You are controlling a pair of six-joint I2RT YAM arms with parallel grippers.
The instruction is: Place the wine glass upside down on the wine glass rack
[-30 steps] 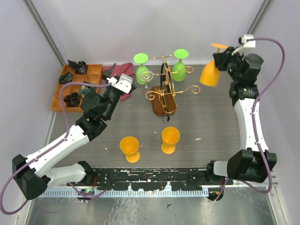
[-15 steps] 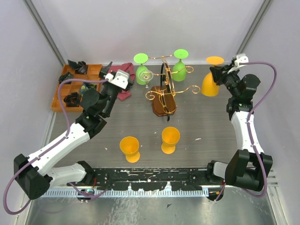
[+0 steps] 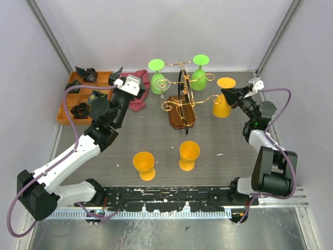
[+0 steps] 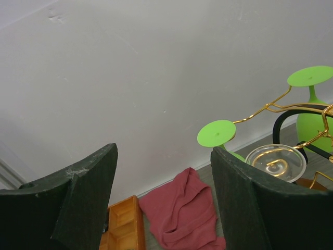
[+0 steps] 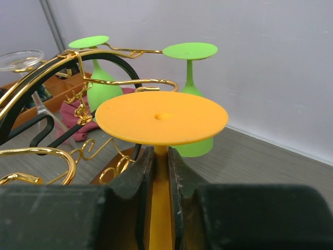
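Our right tool (image 5: 160, 162) pinches the wine glass (image 5: 161, 117) by its stem, foot upward, to suit the wine glass rack (image 3: 181, 119); our left tool (image 4: 162, 174) hangs spread.

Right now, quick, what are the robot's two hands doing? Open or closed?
Left gripper: open, holding nothing.
Right gripper: shut on the stem of the orange wine glass, held upside down.

Pale walls (image 3: 156, 31), grey, perhaps wooden tabletop (image 3: 223, 130)

Lab robot cell: plain white walls (image 3: 156, 31), arms (image 3: 78, 151) bolted to rail (image 3: 171, 194).
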